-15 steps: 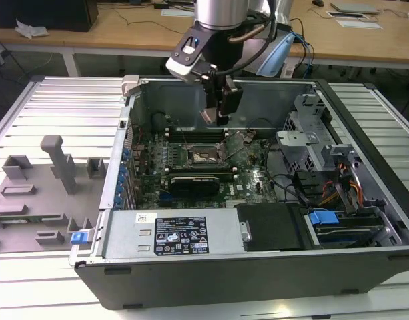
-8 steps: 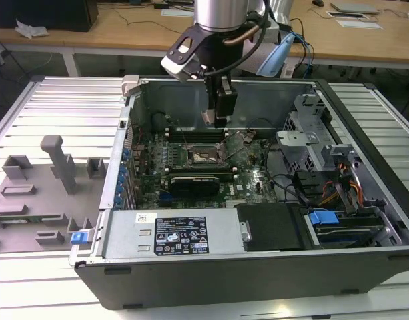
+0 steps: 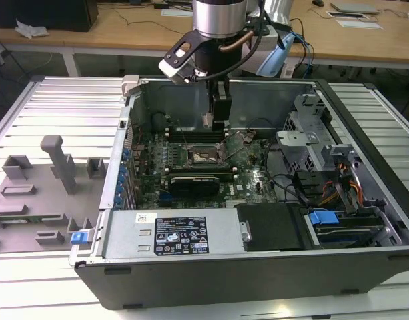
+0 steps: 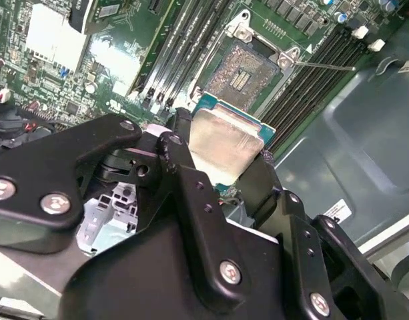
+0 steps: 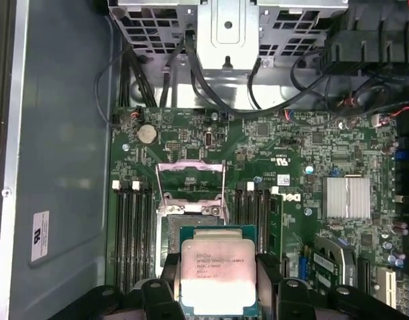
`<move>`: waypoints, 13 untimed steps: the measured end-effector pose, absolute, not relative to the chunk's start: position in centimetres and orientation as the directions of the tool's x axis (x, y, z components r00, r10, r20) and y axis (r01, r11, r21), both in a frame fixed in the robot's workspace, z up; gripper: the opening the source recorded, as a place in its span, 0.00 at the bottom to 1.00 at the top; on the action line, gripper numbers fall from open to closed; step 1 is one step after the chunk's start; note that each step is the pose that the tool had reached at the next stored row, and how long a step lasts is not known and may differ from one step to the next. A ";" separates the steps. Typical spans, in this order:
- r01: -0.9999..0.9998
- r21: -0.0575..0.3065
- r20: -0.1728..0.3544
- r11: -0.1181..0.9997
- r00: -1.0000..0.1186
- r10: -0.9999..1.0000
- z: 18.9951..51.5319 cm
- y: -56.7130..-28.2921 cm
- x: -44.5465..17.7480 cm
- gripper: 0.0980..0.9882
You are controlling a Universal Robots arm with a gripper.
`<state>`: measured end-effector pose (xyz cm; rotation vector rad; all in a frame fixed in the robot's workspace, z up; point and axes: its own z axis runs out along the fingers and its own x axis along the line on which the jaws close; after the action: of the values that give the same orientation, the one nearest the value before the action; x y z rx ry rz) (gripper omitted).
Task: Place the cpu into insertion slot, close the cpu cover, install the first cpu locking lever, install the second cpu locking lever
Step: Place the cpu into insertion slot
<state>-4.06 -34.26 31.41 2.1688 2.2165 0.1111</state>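
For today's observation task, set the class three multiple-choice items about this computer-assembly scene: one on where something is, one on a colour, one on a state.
1. Where is the cpu?
A seated in the insertion slot
B gripped by the end effector, clear of the slot
C lying loose, untouched

2. What colour is the motherboard?
A green
B red
C white

3. What state is the insertion slot in?
A filled by the chip
B covered over
C open, pin field exposed

Answers:
1 B: the end effector clamps the chip's edges in both wrist views.
2 A: its green surface shows in both wrist views.
3 C: the bare pin field shows beyond the held chip in the second wrist view.
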 end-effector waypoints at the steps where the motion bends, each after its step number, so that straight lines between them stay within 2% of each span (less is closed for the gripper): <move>1: 0.997 0.079 0.022 0.022 -0.024 0.999 31.2 -34.2 -4.1 0.50; 13: 0.996 0.079 0.023 0.041 -0.042 0.999 28.0 -34.0 -4.3 0.50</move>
<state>-4.30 -34.04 27.96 2.1468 2.2379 0.1127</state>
